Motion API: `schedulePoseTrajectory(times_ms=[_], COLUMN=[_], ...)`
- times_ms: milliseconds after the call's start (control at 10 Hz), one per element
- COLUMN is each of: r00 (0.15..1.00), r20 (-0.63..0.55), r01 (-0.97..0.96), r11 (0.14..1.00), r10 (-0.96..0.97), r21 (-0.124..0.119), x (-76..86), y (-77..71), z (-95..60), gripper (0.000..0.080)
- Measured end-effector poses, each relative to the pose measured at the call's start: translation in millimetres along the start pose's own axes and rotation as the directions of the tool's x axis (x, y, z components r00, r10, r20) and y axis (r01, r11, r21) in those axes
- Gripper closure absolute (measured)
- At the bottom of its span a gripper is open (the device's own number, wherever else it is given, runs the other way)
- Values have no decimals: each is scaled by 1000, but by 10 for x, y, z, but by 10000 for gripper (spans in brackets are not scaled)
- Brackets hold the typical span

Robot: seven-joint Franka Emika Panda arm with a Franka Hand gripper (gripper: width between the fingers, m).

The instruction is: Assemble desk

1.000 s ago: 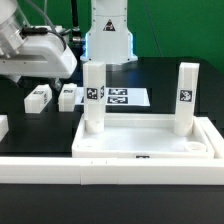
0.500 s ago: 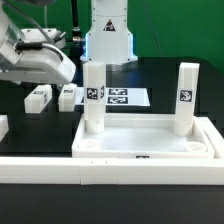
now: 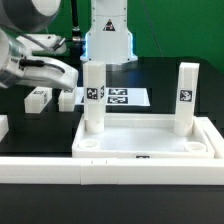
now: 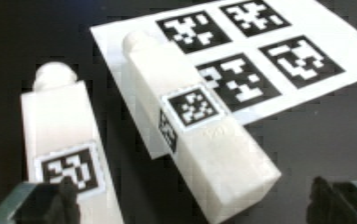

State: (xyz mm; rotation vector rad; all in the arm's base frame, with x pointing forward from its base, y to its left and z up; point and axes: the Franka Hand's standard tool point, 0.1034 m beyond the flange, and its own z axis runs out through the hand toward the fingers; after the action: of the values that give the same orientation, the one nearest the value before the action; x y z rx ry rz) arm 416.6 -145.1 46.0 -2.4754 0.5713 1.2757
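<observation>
White loose legs point(image 4: 201, 135) below, side by side at the marker board's point(image 4: 246, 45) edge: hovers with gripper point(image 4: 196, 200) jaws spread wide and empty, seemingly lined up to straddle one, tabletop point(image 3: 145, 138) waiting near the table's point(image 3: 180, 50) front edge with two legs point(image 3: 93, 95) already upright in corner sockets point(image 3: 90, 144).

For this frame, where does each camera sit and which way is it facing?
Exterior view: in front of the table, facing the robot base across the tabletop with two upright legs; the arm shows at the exterior view's left.
Wrist view: on the wrist, looking down at two loose legs; fingertips of the open pincer show.
Shared: the loose legs and the marker board.
</observation>
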Motion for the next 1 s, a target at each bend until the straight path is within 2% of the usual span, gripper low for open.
schedulePoseTrajectory(times_ms=[300,600,700,800,900,1000], r00=[1000,998,989,983,987,989], r20=[28,58,149,181,159,150], r01=[-5,-9,-19,-17,-8,-3], r11=[1000,1000,1000,1000,1000,1000], r10=[5,9,15,12,6,2], r21=[8,11,24,22,12,6], x=[-150,-158,-208,-136,-98,-131], y=[-10,9,24,21,-18,-66], z=[212,234,225,88,70,98], gripper=[150,150,150,150,150,150])
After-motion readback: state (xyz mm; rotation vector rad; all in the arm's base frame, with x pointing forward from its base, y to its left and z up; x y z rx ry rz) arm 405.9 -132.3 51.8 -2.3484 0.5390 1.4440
